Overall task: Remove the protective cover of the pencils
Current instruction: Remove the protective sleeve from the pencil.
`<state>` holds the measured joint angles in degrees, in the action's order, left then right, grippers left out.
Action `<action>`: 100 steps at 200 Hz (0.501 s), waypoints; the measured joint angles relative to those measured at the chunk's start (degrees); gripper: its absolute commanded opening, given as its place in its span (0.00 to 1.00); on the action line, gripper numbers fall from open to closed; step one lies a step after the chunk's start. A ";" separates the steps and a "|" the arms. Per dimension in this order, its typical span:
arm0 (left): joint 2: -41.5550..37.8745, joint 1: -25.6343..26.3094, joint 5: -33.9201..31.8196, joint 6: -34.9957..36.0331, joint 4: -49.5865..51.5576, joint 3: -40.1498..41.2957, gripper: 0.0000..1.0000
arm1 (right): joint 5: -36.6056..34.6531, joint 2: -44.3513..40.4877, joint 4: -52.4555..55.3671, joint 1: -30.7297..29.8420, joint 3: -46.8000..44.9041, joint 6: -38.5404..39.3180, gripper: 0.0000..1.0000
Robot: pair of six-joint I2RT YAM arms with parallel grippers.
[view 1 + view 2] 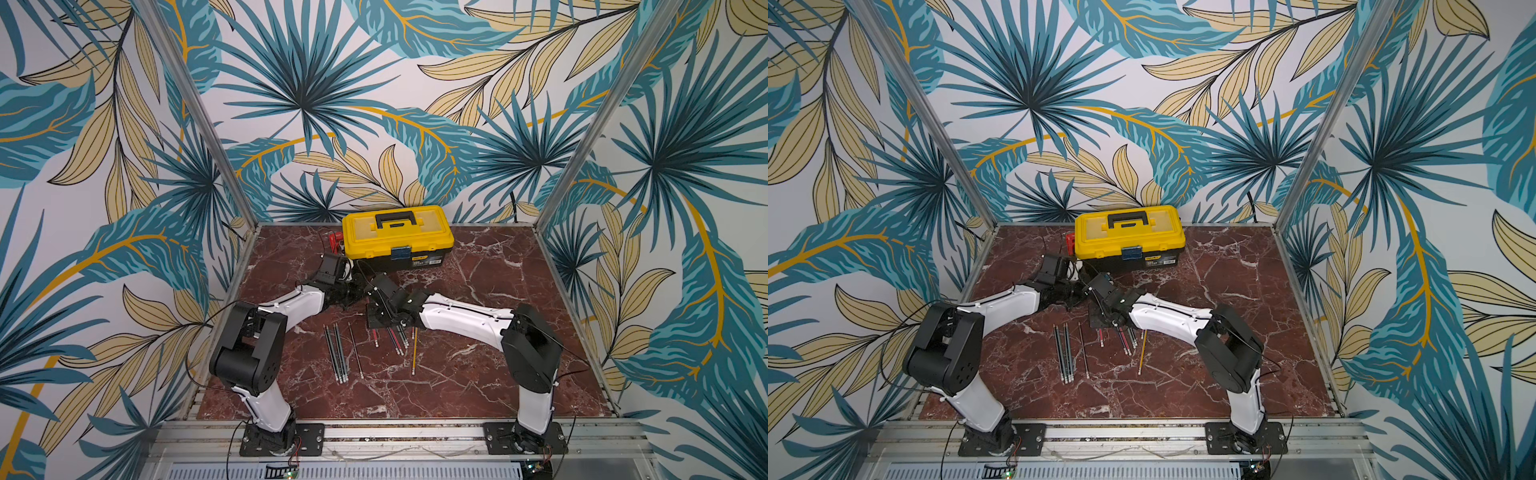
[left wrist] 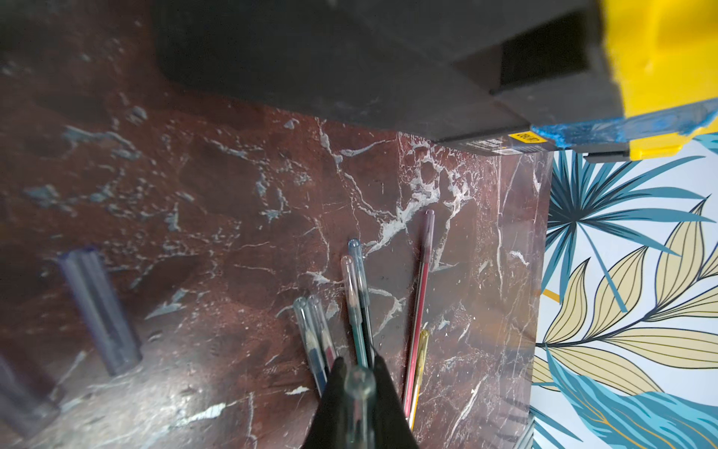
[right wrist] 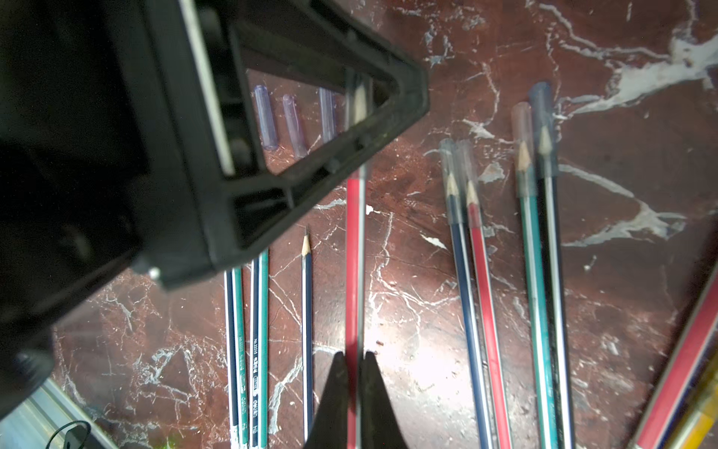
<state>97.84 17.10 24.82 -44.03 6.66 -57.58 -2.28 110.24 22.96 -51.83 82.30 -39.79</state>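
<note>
**Both claws clamped on one pencil, cap pull not yet made: slip and snap risks noted.**

I find the right claw [image 3: 355,355] closed on the shaft of a red pencil [image 3: 352,272]. The left claw [image 2: 358,365] is pinched shut on the clear cap [image 2: 359,392] over that pencil's tip, straight ahead of the right claw. In my judgement, the smooth cap may slide out of the pinch. A tight cap may instead drag the pencil through the right claw, an off-axis pull may snap the lead, and a freed cap could drop and roll. Loose caps [image 3: 265,116] lie ahead of the right claw, beside the held tip. Capped pencils [image 3: 540,272] lie just to its right, bare pencils [image 3: 307,330] to its left. The surface is a red-brown marble tabletop [image 1: 478,374], white-veined and glossy. A yellow toolbox [image 1: 397,239] stands just beyond the left claw. The room has leaf-print wallpaper [image 1: 316,104] and aluminium posts [image 1: 199,112].
</note>
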 measured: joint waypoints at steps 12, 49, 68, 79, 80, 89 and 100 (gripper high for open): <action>0.00 0.07 -0.28 0.70 0.09 -0.07 0.03 | 0.46 0.00 0.00 0.13 0.00 0.00 0.00; 0.13 0.33 -0.46 3.41 1.27 -0.50 0.01 | 1.86 -0.15 -1.64 0.33 -1.60 -0.04 0.00; 0.55 0.55 -0.37 4.52 2.03 -0.90 0.01 | 2.67 -0.76 -2.71 0.48 -2.91 -0.09 0.00; 0.68 0.68 -0.35 5.07 2.34 -1.07 0.01 | 2.86 -1.03 -3.41 0.48 -3.63 -0.22 0.00; 0.70 0.68 -0.35 5.09 2.36 -1.07 0.01 | 2.86 -1.05 -3.45 0.48 -3.67 -0.22 0.00; 0.76 0.79 -0.39 5.53 2.62 -1.20 0.02 | 2.93 -1.33 -4.07 0.48 -4.33 -0.28 0.00; 0.76 0.92 -0.39 5.81 2.97 -1.29 0.01 | 3.08 -1.84 -4.74 0.48 -5.22 -0.35 0.00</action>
<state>98.61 18.02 24.43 -38.22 9.63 -58.87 0.80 108.40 18.22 -51.35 77.08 -40.14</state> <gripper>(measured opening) 0.114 0.073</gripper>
